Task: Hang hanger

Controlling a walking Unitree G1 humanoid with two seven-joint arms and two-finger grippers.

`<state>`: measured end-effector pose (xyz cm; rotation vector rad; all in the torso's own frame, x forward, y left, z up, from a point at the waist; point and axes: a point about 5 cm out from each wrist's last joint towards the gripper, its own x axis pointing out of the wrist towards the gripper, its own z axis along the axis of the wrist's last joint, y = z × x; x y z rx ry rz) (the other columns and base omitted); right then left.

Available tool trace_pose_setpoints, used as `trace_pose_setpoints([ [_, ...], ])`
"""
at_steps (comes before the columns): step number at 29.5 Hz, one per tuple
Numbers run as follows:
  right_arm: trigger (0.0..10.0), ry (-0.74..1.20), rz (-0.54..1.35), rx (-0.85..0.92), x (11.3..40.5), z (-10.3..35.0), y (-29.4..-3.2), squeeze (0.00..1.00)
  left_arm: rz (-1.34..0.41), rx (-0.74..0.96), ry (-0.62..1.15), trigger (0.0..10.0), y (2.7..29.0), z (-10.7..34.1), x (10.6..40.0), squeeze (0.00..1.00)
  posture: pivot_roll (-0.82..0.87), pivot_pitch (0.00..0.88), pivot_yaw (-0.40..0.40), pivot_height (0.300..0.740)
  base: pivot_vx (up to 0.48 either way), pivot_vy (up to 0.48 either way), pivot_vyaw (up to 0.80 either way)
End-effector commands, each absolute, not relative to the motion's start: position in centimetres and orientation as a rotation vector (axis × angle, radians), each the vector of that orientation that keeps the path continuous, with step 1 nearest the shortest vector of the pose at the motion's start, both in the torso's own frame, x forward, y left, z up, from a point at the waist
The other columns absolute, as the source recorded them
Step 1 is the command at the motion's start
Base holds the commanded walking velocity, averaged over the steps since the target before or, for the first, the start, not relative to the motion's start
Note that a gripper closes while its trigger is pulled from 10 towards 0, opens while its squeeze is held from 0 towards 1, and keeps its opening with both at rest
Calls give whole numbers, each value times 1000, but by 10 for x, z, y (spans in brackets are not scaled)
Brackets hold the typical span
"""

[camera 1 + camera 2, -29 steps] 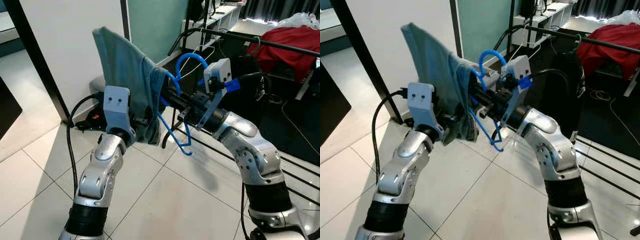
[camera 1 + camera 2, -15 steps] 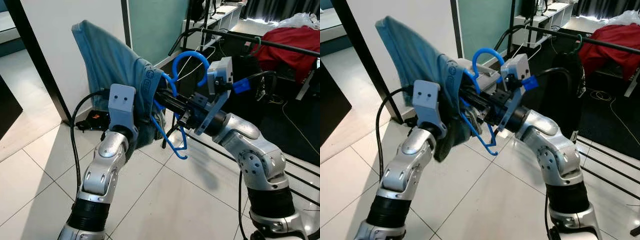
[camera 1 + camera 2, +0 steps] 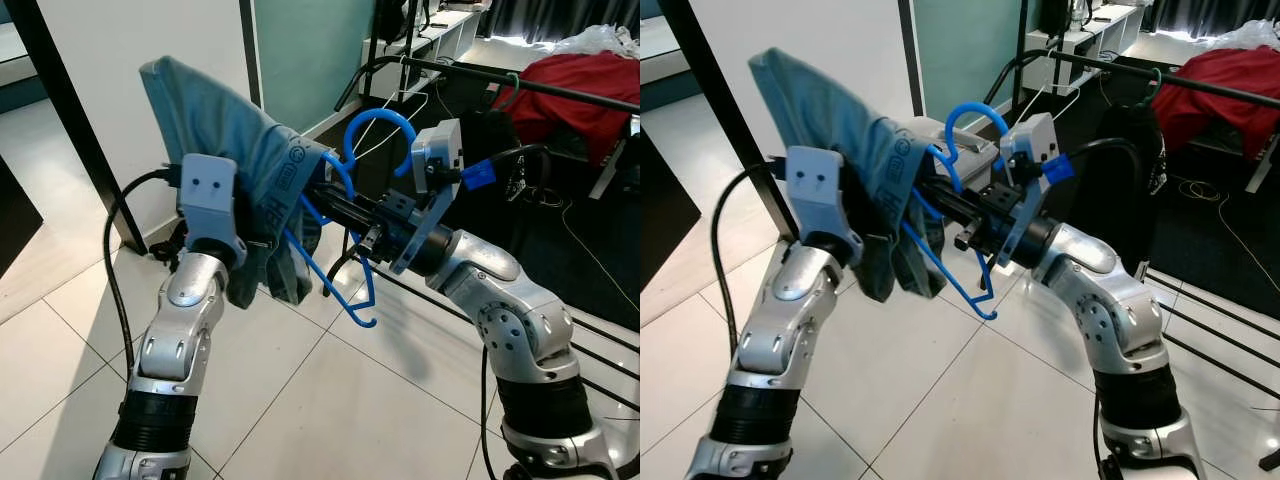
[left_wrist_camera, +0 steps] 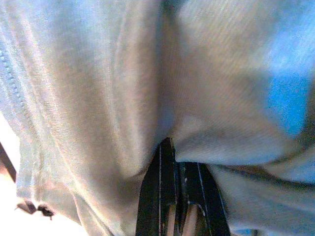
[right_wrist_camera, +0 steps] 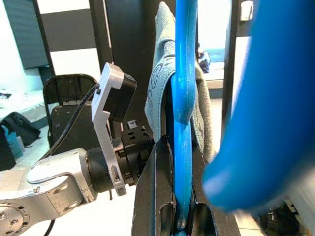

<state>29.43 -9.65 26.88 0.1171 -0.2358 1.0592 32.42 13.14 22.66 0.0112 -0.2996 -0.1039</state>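
Right wrist view: blue hanger [image 5: 183, 123] clamped between the right gripper's [image 5: 181, 162] jaws.

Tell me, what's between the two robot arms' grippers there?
In the left eye view, the blue-grey garment draped on the blue hanger sits between left gripper and right gripper.

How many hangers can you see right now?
2. The blue hanger is clamped in the right hand, carrying the blue-grey garment. A white wire hanger hangs on the black rail. Others may be hidden.
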Motion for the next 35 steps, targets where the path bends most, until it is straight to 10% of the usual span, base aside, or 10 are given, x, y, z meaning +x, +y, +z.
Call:
trace_pose_setpoints([
  [1,0,-219,1022,78,297,267,-102,0,-69,39,-322,0,142,231,326,0,-85,25,19,740,0,0,0],
  [18,0,-27,868,-131,307,241,-152,0,27,98,-342,0,179,240,330,0,-91,29,27,740,0,0,0],
  [29,0,441,1536,-175,207,191,-147,0,36,124,-349,0,183,242,334,0,-99,22,25,740,0,0,0],
  [35,0,205,1435,27,226,215,-151,0,127,165,-281,0,209,231,338,0,-97,8,30,740,0,0,0],
])
